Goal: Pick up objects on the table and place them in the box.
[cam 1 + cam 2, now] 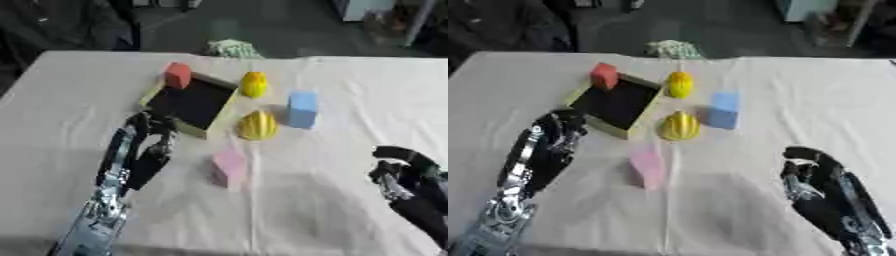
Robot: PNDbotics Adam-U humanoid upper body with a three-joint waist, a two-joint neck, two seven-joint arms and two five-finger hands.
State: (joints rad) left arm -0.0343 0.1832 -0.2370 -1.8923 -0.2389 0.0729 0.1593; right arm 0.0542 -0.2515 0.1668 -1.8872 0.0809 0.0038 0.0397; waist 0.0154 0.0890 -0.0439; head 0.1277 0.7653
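While nothing was yet held, the left hand (140, 150) hovered with fingers loosely curled and apart, clamped on nothing, just short of the box (208, 131), whose near corner lay right ahead of its fingertips; a red block (178, 75) sat on the box's far corner. Just to that hand's right stood the pink block (229, 167), probably the next pick, calling for a short sideways reach; beyond it lay two yellow fruits (257, 125), then the blue block (303, 108). Off at the far right, the right hand (815, 175) rested idle, fingers relaxed, holding nothing.

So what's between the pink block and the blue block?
The bigger yellow fruit-shaped toy lies roughly between the pink block and the blue block, seen in both eye views.
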